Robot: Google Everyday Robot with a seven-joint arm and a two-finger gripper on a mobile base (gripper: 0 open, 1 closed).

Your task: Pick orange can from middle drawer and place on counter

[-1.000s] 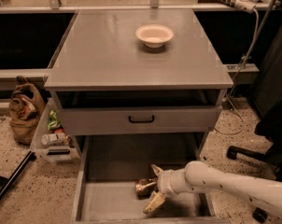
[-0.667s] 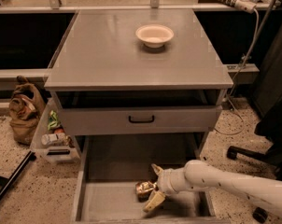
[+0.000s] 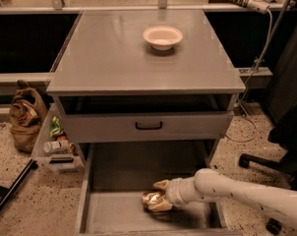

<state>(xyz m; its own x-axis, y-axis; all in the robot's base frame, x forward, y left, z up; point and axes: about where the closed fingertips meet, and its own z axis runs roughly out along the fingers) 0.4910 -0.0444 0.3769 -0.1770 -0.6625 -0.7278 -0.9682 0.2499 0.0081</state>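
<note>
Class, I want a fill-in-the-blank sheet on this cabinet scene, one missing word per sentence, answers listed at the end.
1. The white bowl stands on the gray ____.
2. The gripper is down in the open bottom ____.
3. It is closing on an orange ____.
4. The closed front above it has a black ____.
Missing words: counter; drawer; can; handle.

Dim light; counter (image 3: 114, 65) sheen; orange can (image 3: 154, 201) glints in tool (image 3: 161, 196), middle drawer (image 3: 133, 163) shadowed.
</note>
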